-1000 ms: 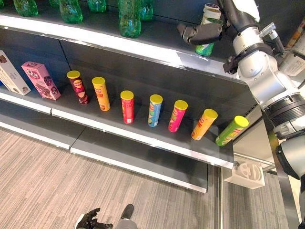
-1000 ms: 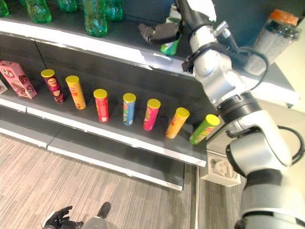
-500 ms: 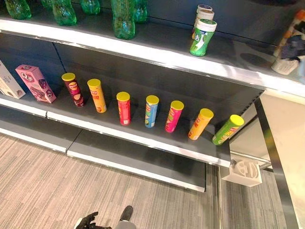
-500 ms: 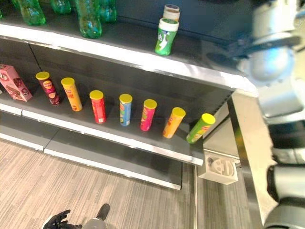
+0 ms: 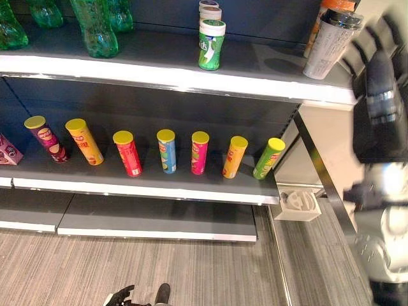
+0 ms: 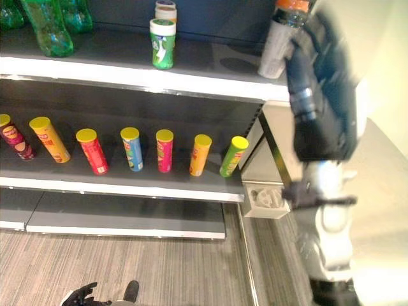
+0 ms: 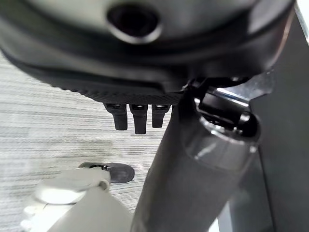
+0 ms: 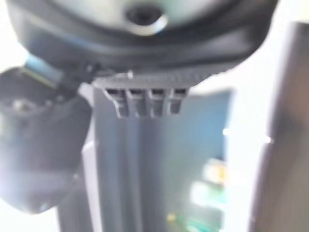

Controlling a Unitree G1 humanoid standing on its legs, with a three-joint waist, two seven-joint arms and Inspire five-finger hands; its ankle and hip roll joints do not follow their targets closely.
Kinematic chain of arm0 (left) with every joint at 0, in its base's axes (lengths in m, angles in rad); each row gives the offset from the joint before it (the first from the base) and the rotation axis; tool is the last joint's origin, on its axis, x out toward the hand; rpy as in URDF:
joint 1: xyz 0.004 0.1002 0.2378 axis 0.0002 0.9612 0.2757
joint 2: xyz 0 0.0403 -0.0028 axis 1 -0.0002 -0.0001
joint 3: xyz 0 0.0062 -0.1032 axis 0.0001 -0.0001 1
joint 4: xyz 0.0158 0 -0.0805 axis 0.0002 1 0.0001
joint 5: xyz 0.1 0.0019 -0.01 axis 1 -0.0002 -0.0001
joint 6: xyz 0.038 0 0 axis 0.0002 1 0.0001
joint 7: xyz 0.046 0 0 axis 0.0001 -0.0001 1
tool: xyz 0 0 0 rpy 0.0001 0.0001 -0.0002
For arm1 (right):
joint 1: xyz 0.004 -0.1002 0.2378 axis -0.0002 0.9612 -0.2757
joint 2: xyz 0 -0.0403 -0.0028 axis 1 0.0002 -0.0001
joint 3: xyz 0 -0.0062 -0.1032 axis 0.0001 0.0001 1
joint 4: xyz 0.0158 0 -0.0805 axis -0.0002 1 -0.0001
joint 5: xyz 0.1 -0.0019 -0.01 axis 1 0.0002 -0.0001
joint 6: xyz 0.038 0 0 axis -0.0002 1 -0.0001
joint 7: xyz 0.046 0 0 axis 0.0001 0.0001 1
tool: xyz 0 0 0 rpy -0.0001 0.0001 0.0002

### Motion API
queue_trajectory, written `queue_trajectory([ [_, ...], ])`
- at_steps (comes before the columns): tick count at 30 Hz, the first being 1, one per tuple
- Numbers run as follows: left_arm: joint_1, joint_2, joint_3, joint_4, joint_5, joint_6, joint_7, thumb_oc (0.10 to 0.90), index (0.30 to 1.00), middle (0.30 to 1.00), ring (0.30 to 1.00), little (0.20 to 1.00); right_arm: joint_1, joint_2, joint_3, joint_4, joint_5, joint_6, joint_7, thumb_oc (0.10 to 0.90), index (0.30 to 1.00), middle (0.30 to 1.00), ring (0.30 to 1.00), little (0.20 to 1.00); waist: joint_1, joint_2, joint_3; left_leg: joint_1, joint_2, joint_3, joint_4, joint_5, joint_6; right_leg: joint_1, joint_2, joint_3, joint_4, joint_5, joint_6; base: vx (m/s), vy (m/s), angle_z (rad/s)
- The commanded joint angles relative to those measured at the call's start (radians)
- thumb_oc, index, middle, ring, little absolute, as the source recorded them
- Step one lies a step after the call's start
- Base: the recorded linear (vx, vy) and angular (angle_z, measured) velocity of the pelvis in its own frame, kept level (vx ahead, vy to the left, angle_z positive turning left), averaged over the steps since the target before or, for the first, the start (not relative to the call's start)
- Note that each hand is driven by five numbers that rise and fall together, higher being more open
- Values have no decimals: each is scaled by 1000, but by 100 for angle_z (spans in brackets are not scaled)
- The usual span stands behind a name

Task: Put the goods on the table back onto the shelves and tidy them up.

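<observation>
In the left eye view, a green-and-white can (image 5: 211,44) is seen standing upright on the top shelf (image 5: 191,75), with two more cans lined up behind it. Green bottles (image 5: 95,29) are ranged along the same shelf to the robot's left, and a clear bottle with a dark cap (image 5: 330,43) stands at its right end, an orange-topped one just behind. On the middle shelf (image 5: 146,189) a row of yellow-lidded tubes (image 5: 166,151) is set out, each apart from the next — the green tube (image 5: 268,158) at the right end leans. A white block (image 5: 300,204) sits by the shelf's right post. The right hand (image 5: 382,95) is raised at the view's right, blurred, its thumb side turned to the camera; whether the fingers are spread or curled cannot be told here.

In the right eye view, the same hand (image 6: 322,95) is seen beside the clear bottle (image 6: 278,48), apart from the can (image 6: 162,43). The left hand (image 6: 80,294) shows low at the bottom edge above the striped floor (image 6: 159,268).

In the left wrist view, short fingertips (image 7: 137,118) are seen extended past the palm's edge, nothing held.

In the right wrist view, the fingertips (image 8: 145,104) are likewise extended — nothing is held between them.
</observation>
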Motion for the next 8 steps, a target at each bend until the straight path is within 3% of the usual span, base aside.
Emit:
queue_trajectory([
  [1, -28, 50, 27, 22, 49, -32, -6, 800, 900, 900, 900, 900, -88, -40, -31, -50, 111, -4, 122, 800, 900, 900, 900, 900, 1, 24, -47, 92, -33, 88, 2, -176, 64, -51, -8, 51, 32, 2, 10, -3, 27, -25],
  [4, -28, 44, 39, 32, 48, -35, -9, 800, 900, 900, 900, 900, 11, 8, 7, 4, 111, 26, 149, 800, 900, 900, 900, 900, -13, 29, -50, 100, -32, 101, 2, -178, 64, -55, -9, 65, 36, 2, 8, 6, 14, -31],
  [6, -30, 35, 52, 50, 50, -40, -17, 800, 900, 900, 900, 900, 135, 31, 33, 73, 36, 75, 167, 800, 900, 900, 900, 900, -34, 32, -52, 112, -31, 115, 2, -182, 63, -54, -8, 78, 38, -1, 7, 11, 4, -38],
  [8, -54, 18, 33, 42, 59, -56, -17, 800, 900, 900, 900, 900, 221, 9, 79, 280, -257, 106, 139, 800, 900, 900, 900, 900, -60, 32, -52, 125, -27, 125, 2, -185, 60, -47, -6, 83, 41, -4, 3, 7, -12, -19],
])
